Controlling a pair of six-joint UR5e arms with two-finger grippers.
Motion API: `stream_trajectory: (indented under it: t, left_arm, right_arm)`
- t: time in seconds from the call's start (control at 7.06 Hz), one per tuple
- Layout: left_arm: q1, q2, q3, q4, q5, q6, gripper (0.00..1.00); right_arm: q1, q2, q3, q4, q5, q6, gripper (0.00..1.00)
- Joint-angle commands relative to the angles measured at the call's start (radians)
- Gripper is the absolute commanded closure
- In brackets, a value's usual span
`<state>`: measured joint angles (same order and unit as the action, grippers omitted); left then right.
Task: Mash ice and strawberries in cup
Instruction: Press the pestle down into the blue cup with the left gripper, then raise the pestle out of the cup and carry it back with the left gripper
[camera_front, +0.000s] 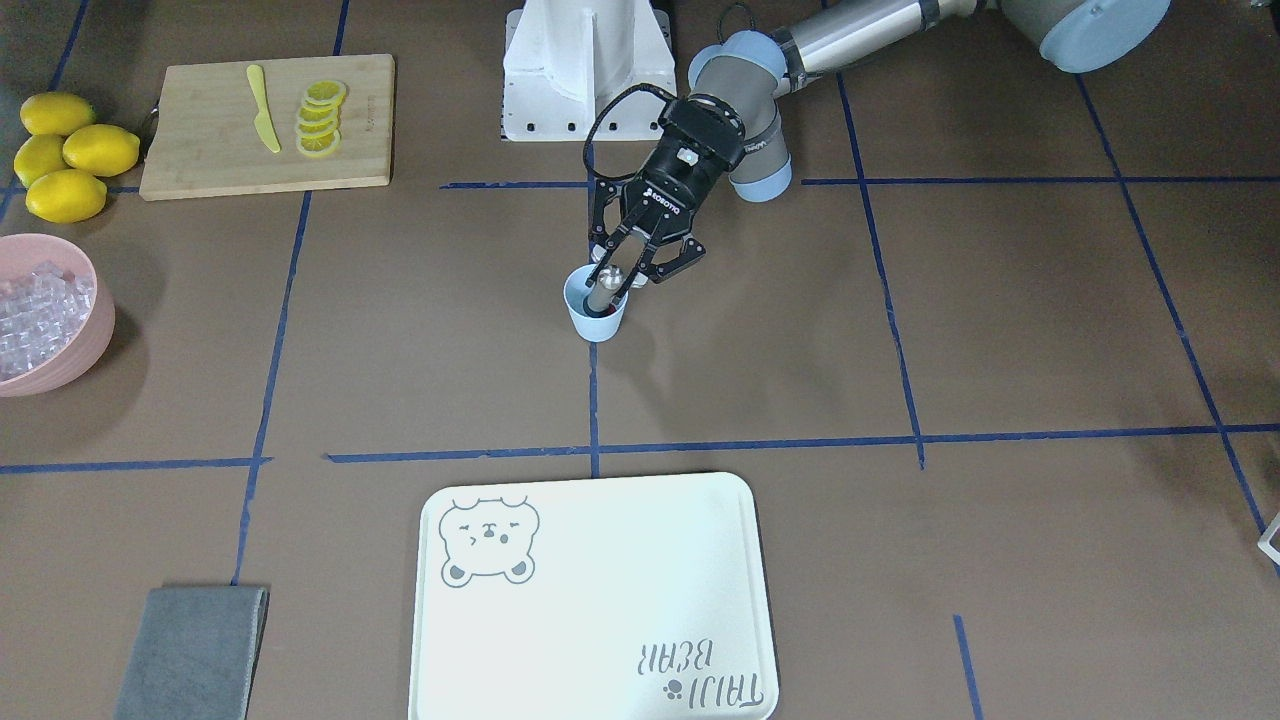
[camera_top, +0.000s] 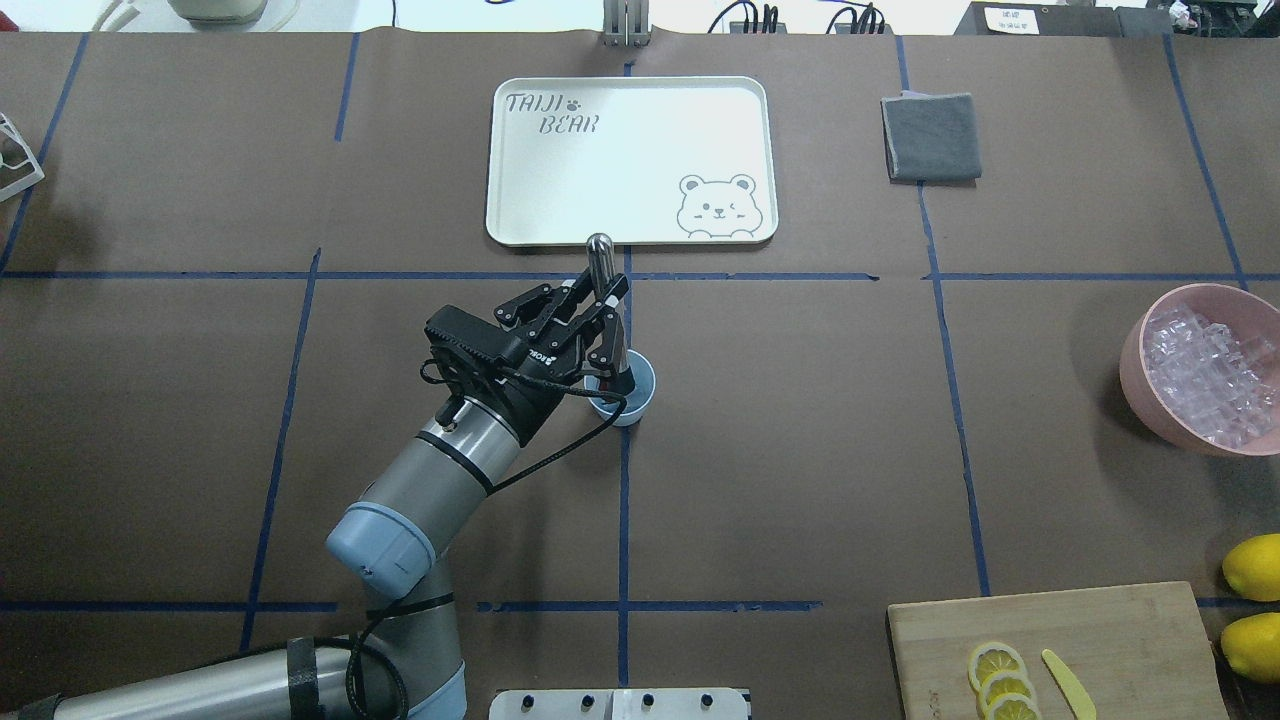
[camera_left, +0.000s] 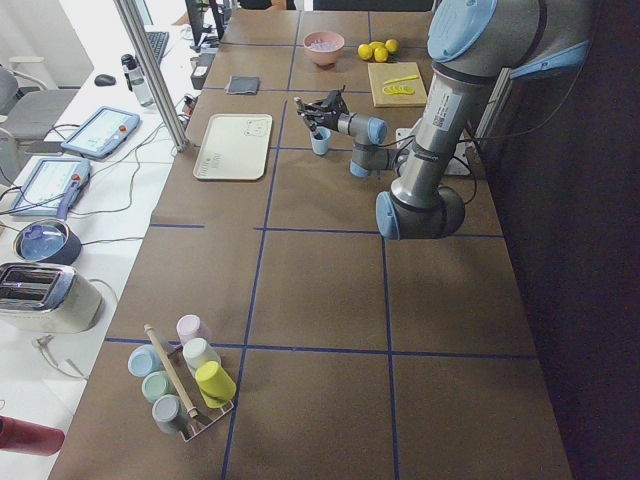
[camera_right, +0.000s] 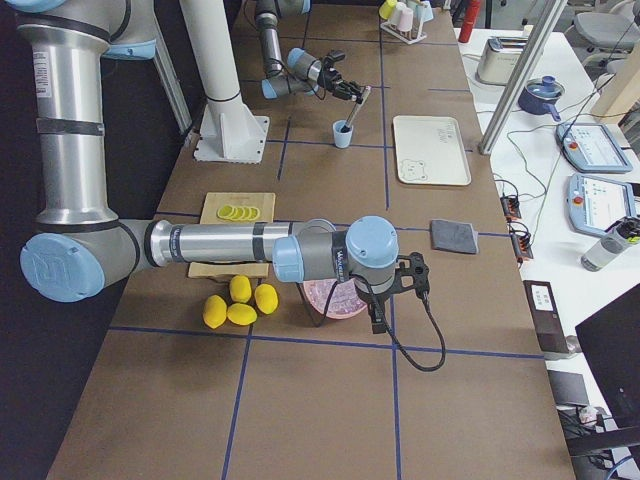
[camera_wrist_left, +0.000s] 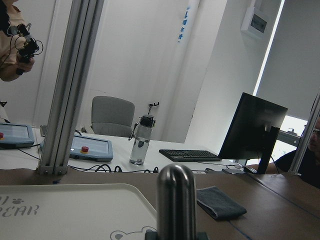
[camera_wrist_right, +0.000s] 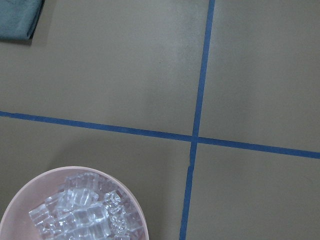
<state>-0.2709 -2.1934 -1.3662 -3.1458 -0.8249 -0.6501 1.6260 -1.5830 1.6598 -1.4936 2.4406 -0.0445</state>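
The pale blue cup (camera_front: 596, 318) (camera_top: 640, 396) stands near the table's middle. My left gripper (camera_front: 628, 256) (camera_top: 603, 303) is just above its rim, shut on a silver metal muddler (camera_front: 605, 290) (camera_top: 600, 252) that leans with its lower end inside the cup. The muddler's rounded top (camera_wrist_left: 176, 200) fills the bottom of the left wrist view. A dark red patch, likely the strawberries (camera_front: 609, 311), shows inside the cup beside the muddler. Ice in the cup is hidden. My right gripper (camera_right: 412, 278) hangs over the pink bowl; it is open.
A pink bowl (camera_top: 1135, 375) (camera_front: 95, 335) holds several ice cubes (camera_wrist_right: 85, 215) at the robot's right. Lemons (camera_front: 70, 150) and a cutting board (camera_front: 200, 160) with lemon slices and a yellow knife lie behind it. A white bear tray (camera_top: 520, 160) and a grey cloth (camera_top: 932, 137) lie across the table.
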Motion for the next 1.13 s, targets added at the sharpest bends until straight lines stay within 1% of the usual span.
stream_trajectory:
  t: [0.0, 0.14, 0.28, 0.42, 0.57, 0.71, 0.85, 0.99]
  left_arm:
    - [-0.019, 0.0, -0.04, 0.003, -0.013, 0.004, 1.0]
    - [-0.028, 0.012, -0.101, 0.003, -0.037, 0.054, 1.0]
    - [-0.03, 0.027, -0.184, 0.009, -0.072, 0.088, 1.0]
    - [-0.03, 0.047, -0.253, 0.023, -0.092, 0.089, 1.0]
    - [-0.034, 0.058, -0.304, 0.035, -0.098, 0.084, 1.0]
    - [-0.08, 0.063, -0.318, 0.099, -0.137, 0.054, 1.0]
    - [-0.146, 0.126, -0.32, 0.134, -0.22, -0.076, 1.0]
    - [-0.236, 0.18, -0.318, 0.138, -0.355, -0.164, 1.0]
  right_arm:
    - [-0.001, 0.0, -0.002, 0.001, 0.0, 0.0, 0.0]
    - [-0.001, 0.0, -0.002, 0.001, -0.002, 0.0, 0.0]
    - [-0.006, 0.001, -0.002, 0.001, -0.003, -0.002, 0.0]
    - [-0.017, 0.005, -0.003, 0.001, -0.006, -0.002, 0.0]
    - [-0.02, 0.008, -0.018, 0.003, -0.005, 0.0, 0.0]
    - [-0.02, 0.014, -0.017, 0.004, -0.003, 0.0, 0.0]
    - [-0.02, 0.014, -0.017, 0.007, -0.008, -0.002, 0.0]
    - [-0.018, 0.014, -0.011, 0.009, -0.008, -0.002, 0.0]
